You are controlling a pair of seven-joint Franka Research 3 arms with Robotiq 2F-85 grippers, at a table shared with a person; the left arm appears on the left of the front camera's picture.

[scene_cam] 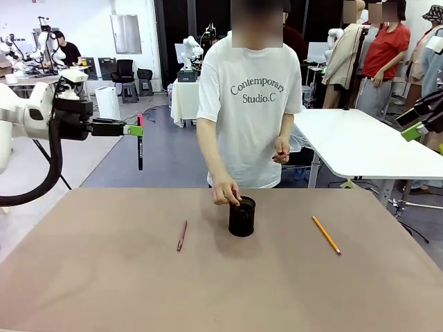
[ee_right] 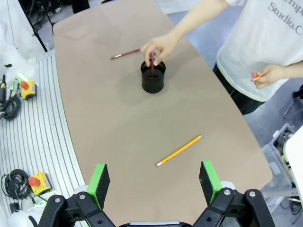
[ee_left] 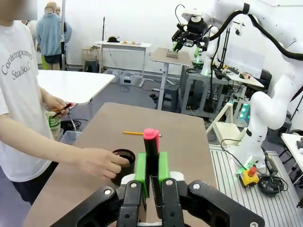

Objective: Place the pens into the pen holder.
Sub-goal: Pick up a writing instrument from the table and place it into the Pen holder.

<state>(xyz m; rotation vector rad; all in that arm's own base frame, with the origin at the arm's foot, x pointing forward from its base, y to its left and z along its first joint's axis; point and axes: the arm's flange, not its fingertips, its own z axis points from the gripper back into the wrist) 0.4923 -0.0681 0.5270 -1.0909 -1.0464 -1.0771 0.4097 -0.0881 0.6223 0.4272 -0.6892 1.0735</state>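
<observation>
pens first: the black pen with red ends (scene_cam: 140,145) hangs upright in the left gripper (scene_cam: 136,129), which is clenched on its upper part, high on the left and well apart from the pen holder (scene_cam: 241,216). on the brown table (scene_cam: 104,290) the reddish-brown pen (scene_cam: 182,235) lies left of the holder, and the yellow pencil (scene_cam: 326,234) lies off to its right. the person's hand (scene_cam: 225,192) sits right on the holder's rim, apparently with a thin dark-red stick (ee_right: 152,64) standing inside. right gripper (ee_right: 154,180) hovers spread wide, holding nothing, off to the right of the pencil. looks like the carry step: pen lifted, not delivered. next call: bring it over the mouth, keep it vertical, lower it tip-first, and that hand needs to be clear.
</observation>
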